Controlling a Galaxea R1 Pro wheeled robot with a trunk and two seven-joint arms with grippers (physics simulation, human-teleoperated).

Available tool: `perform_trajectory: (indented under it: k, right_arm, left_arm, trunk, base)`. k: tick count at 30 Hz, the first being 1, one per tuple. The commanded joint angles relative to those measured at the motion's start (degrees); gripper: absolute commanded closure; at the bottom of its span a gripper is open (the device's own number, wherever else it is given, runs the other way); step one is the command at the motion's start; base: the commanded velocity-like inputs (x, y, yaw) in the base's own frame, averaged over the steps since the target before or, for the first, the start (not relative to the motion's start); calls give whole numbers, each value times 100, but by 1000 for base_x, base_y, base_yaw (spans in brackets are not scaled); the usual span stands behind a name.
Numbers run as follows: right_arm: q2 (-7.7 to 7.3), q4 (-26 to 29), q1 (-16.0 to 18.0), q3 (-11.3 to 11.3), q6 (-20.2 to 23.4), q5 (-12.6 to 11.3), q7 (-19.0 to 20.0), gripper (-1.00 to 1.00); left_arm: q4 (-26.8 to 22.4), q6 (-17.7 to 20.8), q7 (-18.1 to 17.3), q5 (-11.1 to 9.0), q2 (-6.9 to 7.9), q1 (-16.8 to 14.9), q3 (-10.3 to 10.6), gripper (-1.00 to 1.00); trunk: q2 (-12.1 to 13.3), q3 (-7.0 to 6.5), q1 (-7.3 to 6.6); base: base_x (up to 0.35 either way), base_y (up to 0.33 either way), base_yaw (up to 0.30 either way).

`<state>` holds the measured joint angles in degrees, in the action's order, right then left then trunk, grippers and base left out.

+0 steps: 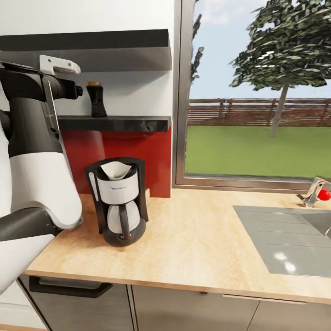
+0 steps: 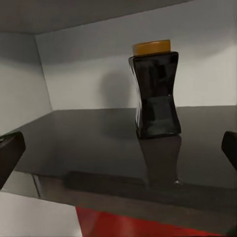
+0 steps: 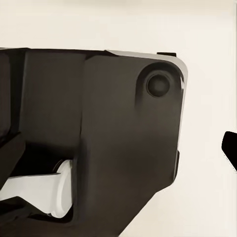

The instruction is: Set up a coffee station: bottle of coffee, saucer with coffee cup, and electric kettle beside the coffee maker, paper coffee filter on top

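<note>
Your slim black bottle of coffee with the yellow-brown cap (image 2: 154, 89) stands upright on the glossy black kitchen shelf (image 2: 89, 143); your left gripper (image 2: 118, 150) is spread wide, short of it; likely rigid, slick; grip its narrowed waist.

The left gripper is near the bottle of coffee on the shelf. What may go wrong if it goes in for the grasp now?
1. The bottle of coffee is tall and narrow-waisted, and sits off-centre between the open fingers of the left gripper; one finger might touch first and topple it.
2. The kitchen shelf looks glossy, so the bottle may slide toward the wall.
3. The coffee maker with its paper coffee filter stands right below; a dropped bottle could hit them.
</note>
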<state>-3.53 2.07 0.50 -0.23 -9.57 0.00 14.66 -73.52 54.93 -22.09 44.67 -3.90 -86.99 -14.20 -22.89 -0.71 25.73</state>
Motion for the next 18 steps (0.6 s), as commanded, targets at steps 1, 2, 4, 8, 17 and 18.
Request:
perform_trajectory:
  k: [1, 2, 4, 8, 17, 18]
  right_arm:
    - [-3, -5, 3, 0, -18, 0, 19, -100]
    - [-5, -8, 3, 2, -18, 0, 19, -100]
    - [-6, -12, 3, 4, -18, 0, 19, -100]
    - [-7, -13, 3, 5, -18, 0, 19, -100]
    - [-7, -14, 3, 5, -18, 0, 19, -100]
    - [-7, -14, 3, 5, -18, 0, 19, -100]
  left_arm:
    - [-4, 7, -59, 60, -5, -2, -13, -100]
    - [-4, 8, -59, 60, -5, -2, -13, -100]
    - [-4, 5, -59, 59, -5, -2, -16, -100]
    - [-4, 5, -59, 57, -7, -2, -20, -100]
    - [415, -425, 110, 58, 17, -35, -66, -100]
    - [790, -477, 400, 49, 4, -63, -73, -100]
  trunk:
    - [-3, 2, 5]
    - [-3, 2, 5]
    - [-3, 2, 5]
    - [-3, 2, 5]
    - [-3, 2, 5]
    - [-3, 2, 5]
  base:
    - [332, 0, 0]
    - [333, 15, 0]
    - [330, 68, -3]
    - [298, 161, -133]
    - [49, 32, -90]
    - [1, 1, -3]
